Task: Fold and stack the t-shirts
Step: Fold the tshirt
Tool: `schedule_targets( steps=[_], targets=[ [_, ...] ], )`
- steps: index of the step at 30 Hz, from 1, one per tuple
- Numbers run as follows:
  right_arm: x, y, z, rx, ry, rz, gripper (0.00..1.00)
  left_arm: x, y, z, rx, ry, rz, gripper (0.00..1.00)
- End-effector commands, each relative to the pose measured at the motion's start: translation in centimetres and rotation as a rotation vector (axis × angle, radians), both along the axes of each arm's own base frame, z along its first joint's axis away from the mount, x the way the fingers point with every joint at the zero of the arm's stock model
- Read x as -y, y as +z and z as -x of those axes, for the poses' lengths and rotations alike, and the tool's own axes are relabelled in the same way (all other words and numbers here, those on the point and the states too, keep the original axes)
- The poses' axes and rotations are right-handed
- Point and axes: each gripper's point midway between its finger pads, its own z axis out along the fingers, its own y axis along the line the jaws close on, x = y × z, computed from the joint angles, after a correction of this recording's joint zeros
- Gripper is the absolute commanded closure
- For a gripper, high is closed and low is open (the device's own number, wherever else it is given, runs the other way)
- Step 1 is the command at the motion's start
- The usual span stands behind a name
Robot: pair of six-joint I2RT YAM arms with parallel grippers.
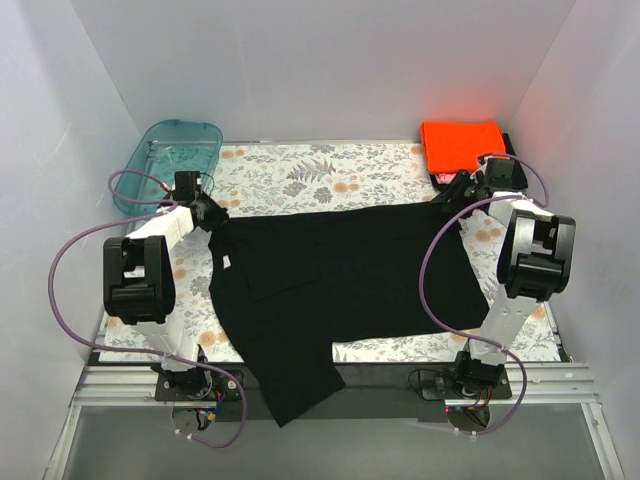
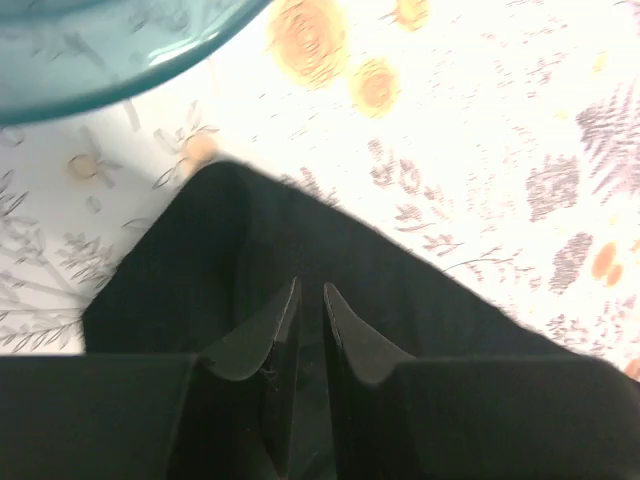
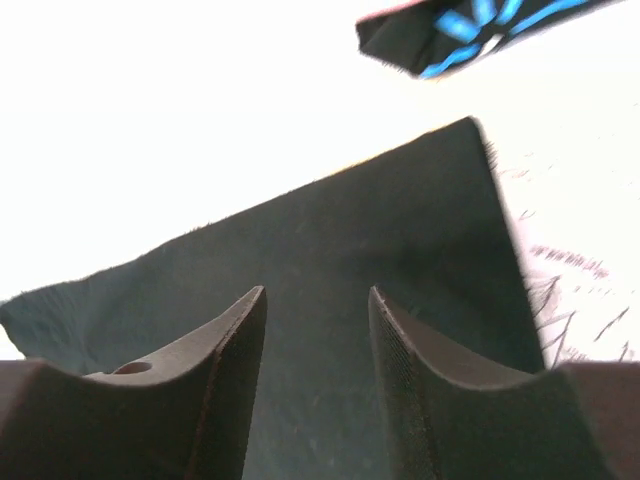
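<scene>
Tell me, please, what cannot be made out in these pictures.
- Top view: the orange shirt covers whatever lies under it.
- Left wrist view: whether the left gripper pinches the black shirt; all is dark on dark.
- Right wrist view: the blue-marked shirt is blurred and cut off by the top edge.

The blue-marked black shirt (image 3: 470, 30) (blurred) runs off the top edge.

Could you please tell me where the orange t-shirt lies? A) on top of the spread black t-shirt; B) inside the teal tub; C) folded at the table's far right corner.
C: the orange t-shirt lies folded at the far right corner, neither in the teal tub nor on the black t-shirt.
</scene>
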Motion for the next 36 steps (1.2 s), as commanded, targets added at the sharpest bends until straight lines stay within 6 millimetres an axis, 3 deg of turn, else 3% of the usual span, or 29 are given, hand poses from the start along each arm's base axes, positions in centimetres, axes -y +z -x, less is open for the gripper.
schedule_targets(
  steps=[1, 3, 9, 15, 16, 20, 24, 26, 29, 30, 31, 33, 34, 36],
  targets=[
    [0.5, -0.5, -1.0, 0.035, -0.029, -0.065, 0.49, 0.4, 2.3, -2.4, 0.096, -0.008, 0.023, 0.86],
    [1.3, -1.1, -1.7, 0.061, -0.052, -0.075, 0.50, 0.7, 0.5, -2.4, 0.061, -0.010, 0.035, 0.87],
    [3.0, -5.2, 0.0, -0.024, -0.119, -0.105, 0.50, -0.6, -4.2, -1.3, -0.041, 0.025, -0.024, 0.88],
    [5.8, -7.2, 1.9, -0.071, -0.209, -0.106, 0.50, -1.7, -5.8, -2.6, -0.068, 0.035, -0.082, 0.89],
    [6.1, -7.3, 2.0, -0.071, -0.212, -0.104, 0.50, -1.8, -6.4, -2.7, -0.080, 0.035, -0.086, 0.89],
    [7.2, -6.5, 1.4, -0.038, -0.210, -0.083, 0.50, -2.0, -5.9, -4.7, -0.053, 0.022, -0.101, 0.88],
    [7.5, -4.3, 0.0, 0.015, -0.194, -0.074, 0.48, -1.7, -4.3, -7.1, 0.001, -0.007, -0.103, 0.85],
    [7.6, -2.2, -0.8, 0.060, -0.184, -0.064, 0.46, -1.4, -2.5, -8.4, 0.049, -0.024, -0.106, 0.80],
    [7.7, 0.6, -0.8, 0.103, -0.172, -0.020, 0.41, -1.2, 1.1, -9.6, 0.132, -0.047, -0.130, 0.72],
    [7.8, 1.3, -0.8, 0.112, -0.173, 0.000, 0.40, -1.1, 3.3, -9.7, 0.174, -0.051, -0.140, 0.64],
    [7.6, 2.8, -0.4, 0.125, -0.168, 0.018, 0.39, 0.5, 4.5, -9.7, 0.203, -0.091, -0.153, 0.59],
    [6.8, 3.4, 0.7, 0.102, -0.151, 0.071, 0.36, 1.7, 6.7, -9.0, 0.240, -0.123, -0.175, 0.47],
    [6.5, 5.0, 1.2, 0.120, -0.148, 0.098, 0.35, 1.9, 9.4, -8.3, 0.286, -0.120, -0.202, 0.43],
    [4.7, 4.8, 3.3, 0.062, -0.109, 0.145, 0.33, 3.0, 9.6, -5.8, 0.255, -0.141, -0.223, 0.37]
  ],
)
